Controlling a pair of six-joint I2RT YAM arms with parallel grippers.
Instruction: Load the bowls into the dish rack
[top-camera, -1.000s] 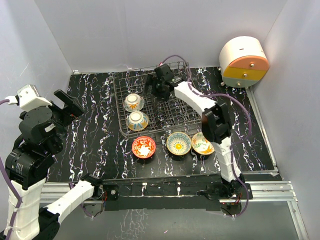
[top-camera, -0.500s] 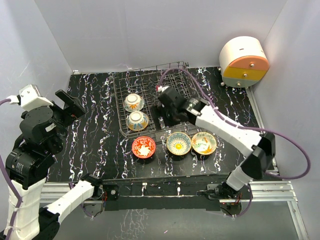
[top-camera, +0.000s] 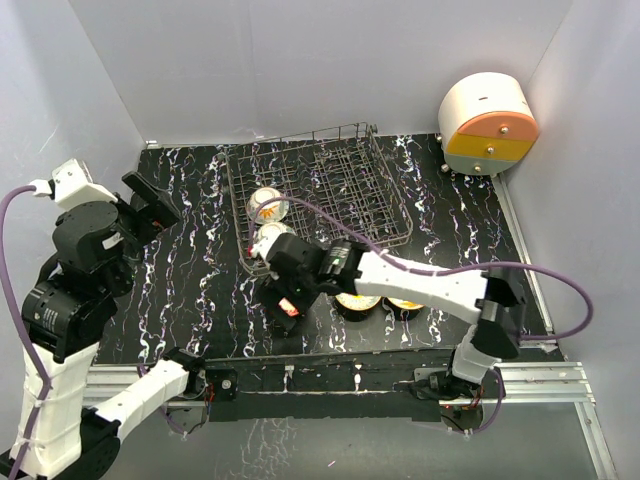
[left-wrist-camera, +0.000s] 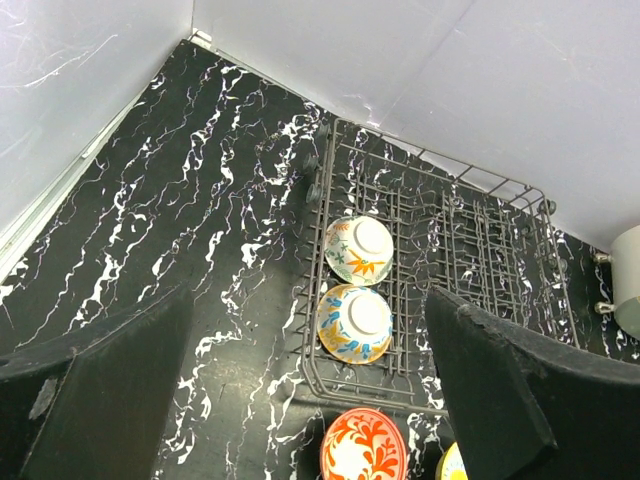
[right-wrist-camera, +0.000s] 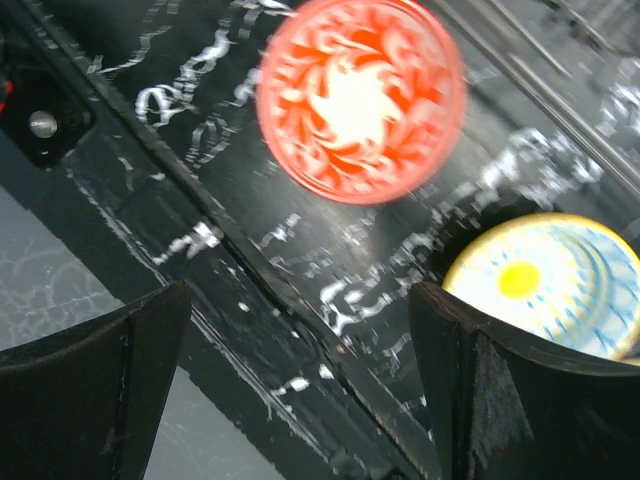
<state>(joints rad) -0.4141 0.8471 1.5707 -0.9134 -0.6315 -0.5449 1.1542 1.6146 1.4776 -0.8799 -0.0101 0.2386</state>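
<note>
Right hand (top-camera: 288, 285) has swung off the dish rack (top-camera: 340, 190) in the last second and now hangs over the red bowl (right-wrist-camera: 360, 98) on the surface (top-camera: 200, 250), fingers spread wide, empty. Probably the third pickup, since two bowls (left-wrist-camera: 358, 248) are already racked. Left hand (left-wrist-camera: 310, 390) is also wide open, holding nothing. From above, the arm hides most of the blue-yellow bowl (right-wrist-camera: 545, 290).

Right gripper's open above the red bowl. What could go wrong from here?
1. The red-patterned round ceramic bowl sits ahead of the open right gripper, not between its fingers; closing now would catch only air.
2. The blue-and-yellow round bowl sits close beside it, so a finger could knock it.
</note>
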